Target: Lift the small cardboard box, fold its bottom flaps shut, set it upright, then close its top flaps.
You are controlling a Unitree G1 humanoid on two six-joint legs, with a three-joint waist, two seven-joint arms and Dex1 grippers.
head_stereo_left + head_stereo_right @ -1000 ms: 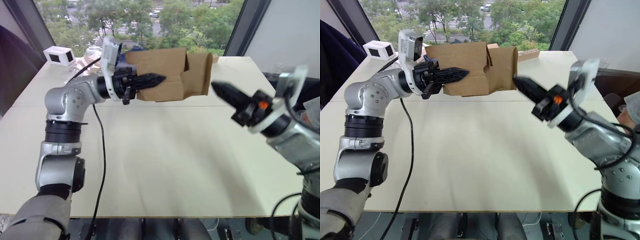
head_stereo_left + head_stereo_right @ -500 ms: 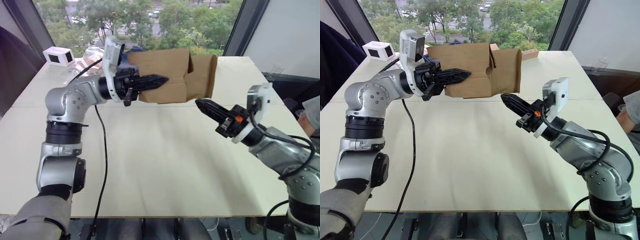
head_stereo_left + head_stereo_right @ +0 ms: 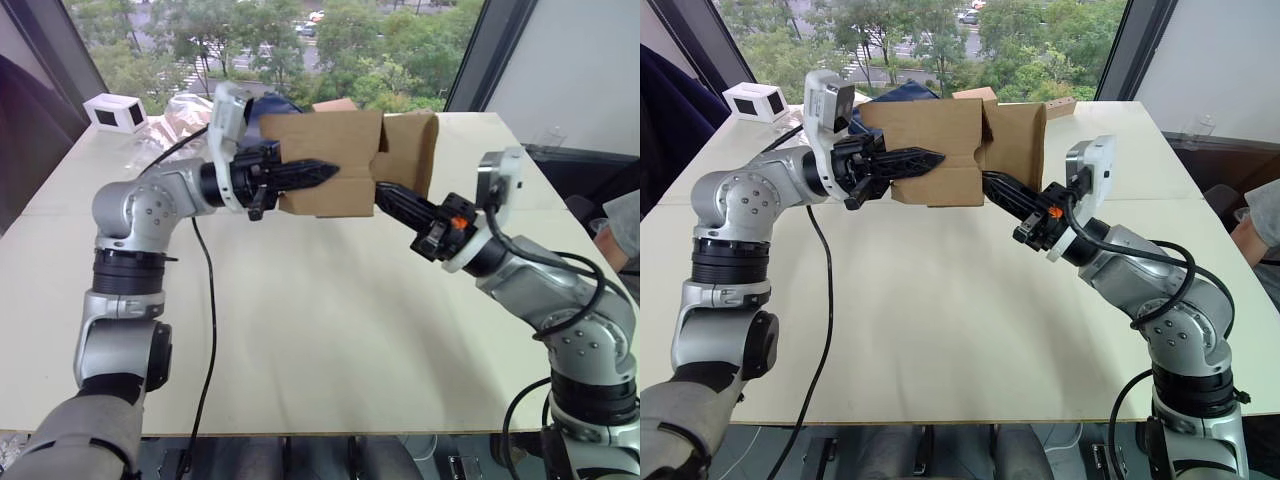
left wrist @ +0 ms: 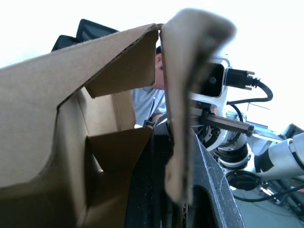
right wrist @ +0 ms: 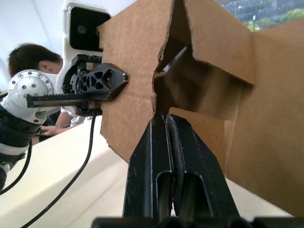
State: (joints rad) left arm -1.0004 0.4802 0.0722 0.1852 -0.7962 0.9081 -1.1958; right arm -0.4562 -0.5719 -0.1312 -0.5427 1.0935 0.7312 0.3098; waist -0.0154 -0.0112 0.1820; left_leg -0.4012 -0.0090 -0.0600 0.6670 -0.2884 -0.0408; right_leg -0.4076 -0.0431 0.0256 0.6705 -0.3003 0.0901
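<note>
Box work, mid-air: small cardboard box [image 3: 335,160] is held up off the tabletop [image 3: 300,330] by the left claw [image 3: 322,172], which is clenched on one side wall, a finger on each face of the panel as the left wrist view shows. The right claw [image 3: 385,192] has its fingers pressed together, grasping nothing, its tip right at the box's open end facing the right arm, just under the loose bottom flaps [image 5: 209,42].

Judged step: folding the bottom flaps shut. To do it well, the closed right claw should probably work as a blunt pusher: press the inner flap flat first, then sweep the big outer flap [image 3: 412,150] that juts past the claw tip over it. The left claw needs to keep firm so the box doesn't twist around the pinch. Push near the flap's free edge, not the hinge, for leverage.

Materials: plain brown corrugated board, matte, unprinted, edges rough and slightly torn at the flap cuts; thin and bendy, creases easily. Flaps hang loose at odd angles. Claw fingers are hard black plastic, ribbed. The tabletop is smooth, pale and flat.
</note>
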